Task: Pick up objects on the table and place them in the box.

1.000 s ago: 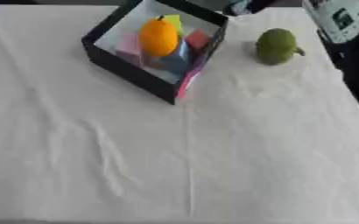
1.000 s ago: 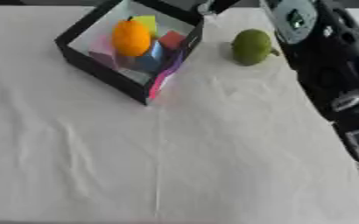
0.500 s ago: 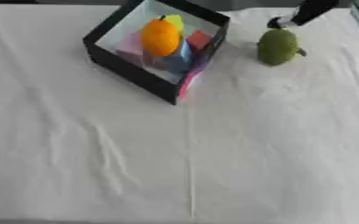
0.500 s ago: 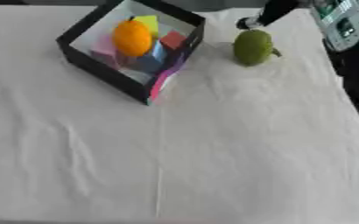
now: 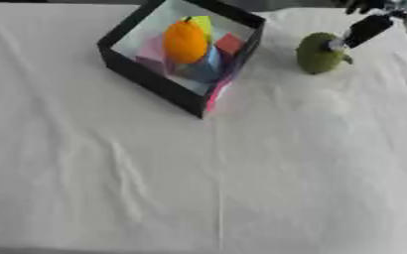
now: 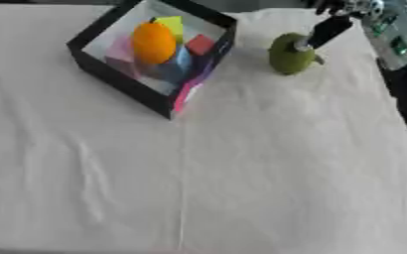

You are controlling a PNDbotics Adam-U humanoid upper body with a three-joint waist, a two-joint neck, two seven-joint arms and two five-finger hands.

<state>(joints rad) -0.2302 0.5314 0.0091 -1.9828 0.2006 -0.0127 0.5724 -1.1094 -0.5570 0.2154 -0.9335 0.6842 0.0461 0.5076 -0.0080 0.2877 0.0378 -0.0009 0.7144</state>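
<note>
1. One black box (image 5: 151, 82) is sitting tilted near the far edge of the table (image 5: 241, 188), left of centre, on a white cloth
2. An orange fruit (image 5: 184, 40) is lying inside the box, along with a pink block, a red block (image 5: 229, 43), a yellow-green piece and a bluish item
3. A green pear-shaped fruit (image 6: 290, 53) is resting on the cloth just to the right of the box, near the far right corner of the table
4. The right hand (image 6: 330, 29) is reaching in from the far right corner, with one dark finger extending down and hovering above the green fruit; whether the remaining fingers are curled cannot be told
5. The left hand is appearing in neither view
</note>
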